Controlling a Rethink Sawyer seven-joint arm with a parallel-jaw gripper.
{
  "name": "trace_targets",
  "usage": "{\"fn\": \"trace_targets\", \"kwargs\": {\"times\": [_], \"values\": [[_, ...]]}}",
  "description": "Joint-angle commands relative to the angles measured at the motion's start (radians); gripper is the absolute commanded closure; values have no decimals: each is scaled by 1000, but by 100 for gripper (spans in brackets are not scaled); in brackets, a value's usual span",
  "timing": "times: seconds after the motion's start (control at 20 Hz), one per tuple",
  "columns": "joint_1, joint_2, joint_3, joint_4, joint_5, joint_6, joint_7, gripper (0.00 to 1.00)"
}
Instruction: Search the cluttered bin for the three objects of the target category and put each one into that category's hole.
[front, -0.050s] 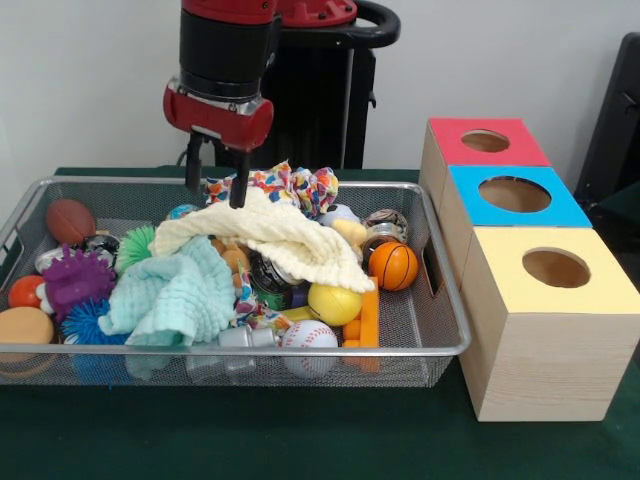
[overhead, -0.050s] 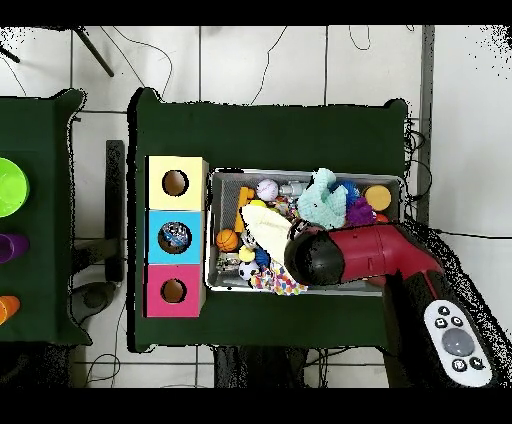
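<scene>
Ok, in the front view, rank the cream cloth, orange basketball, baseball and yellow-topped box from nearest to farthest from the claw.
1. Cream cloth: directly beneath the claw.
2. Orange basketball: at the bin's right side.
3. Baseball: at the bin's front edge.
4. Yellow-topped box: outside the bin, far right.

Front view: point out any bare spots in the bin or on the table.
The wire bin is crowded; only a mesh strip right of the orange ball shows bare. The green table is free before the bin, up to the yellow-topped box.
</scene>
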Motion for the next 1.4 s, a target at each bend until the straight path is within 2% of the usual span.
{"fn": "trace_targets", "kwargs": {"times": [0.05, 0.35, 0.6, 1.15, 1.4], "values": [[-55, -14, 123, 68, 45, 198, -372, 0], [-93, 17, 178, 57, 73, 284, -409, 0], [-93, 59, 181, 38, 62, 320, -393, 0], [-79, 161, 171, 43, 33, 282, -339, 0], [-72, 185, 160, 30, 17, 278, -329, 0]]}}
